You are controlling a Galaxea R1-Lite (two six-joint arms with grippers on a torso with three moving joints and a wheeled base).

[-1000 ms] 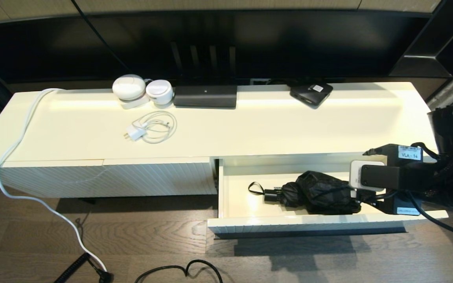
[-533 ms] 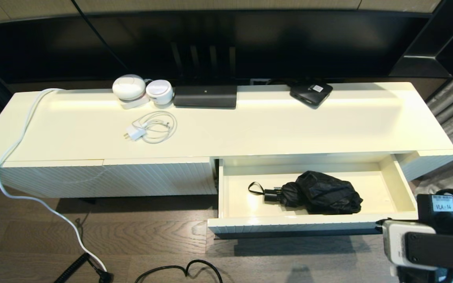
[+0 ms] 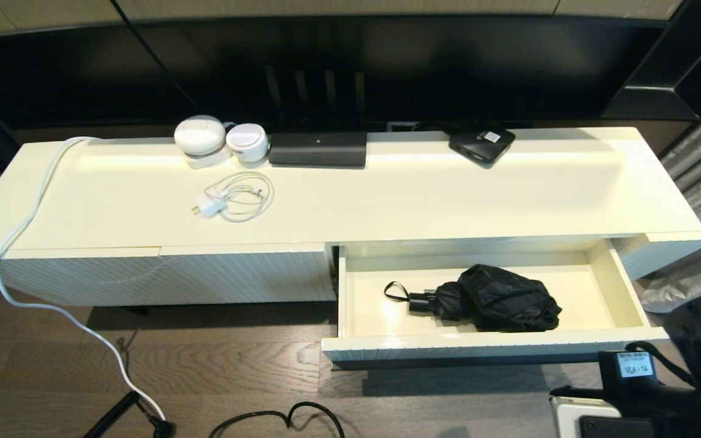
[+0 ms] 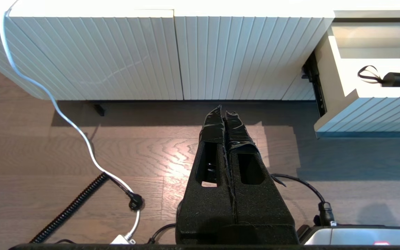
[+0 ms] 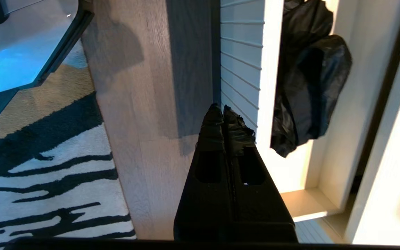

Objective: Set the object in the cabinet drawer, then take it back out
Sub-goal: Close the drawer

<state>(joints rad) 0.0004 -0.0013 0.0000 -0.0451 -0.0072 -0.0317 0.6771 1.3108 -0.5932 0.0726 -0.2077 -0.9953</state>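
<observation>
The black folding umbrella (image 3: 496, 298) lies loose inside the pulled-out cabinet drawer (image 3: 484, 351), handle and wrist loop pointing left. Nothing touches it. My right arm (image 3: 633, 389) sits low at the bottom right, in front of the drawer's right end. In the right wrist view my right gripper (image 5: 222, 108) is shut and empty, its tips just outside the ribbed drawer front (image 5: 240, 69), with the umbrella (image 5: 311, 80) beyond the rim. My left gripper (image 4: 223, 111) is shut and empty over the floor, left of the drawer (image 4: 366, 114).
On the cabinet top stand two white round devices (image 3: 216, 140), a long black device (image 3: 317, 149), a flat black box (image 3: 481, 145) and a white charger with cord (image 3: 232, 198). A white cable (image 3: 22, 243) hangs down the left side. Black cables (image 3: 277, 420) lie on the floor; a striped rug (image 5: 47, 173) is nearby.
My right arm has pulled back out of the drawer, from over the umbrella's right end down to the floor side in front. The umbrella stays lying in the drawer.
</observation>
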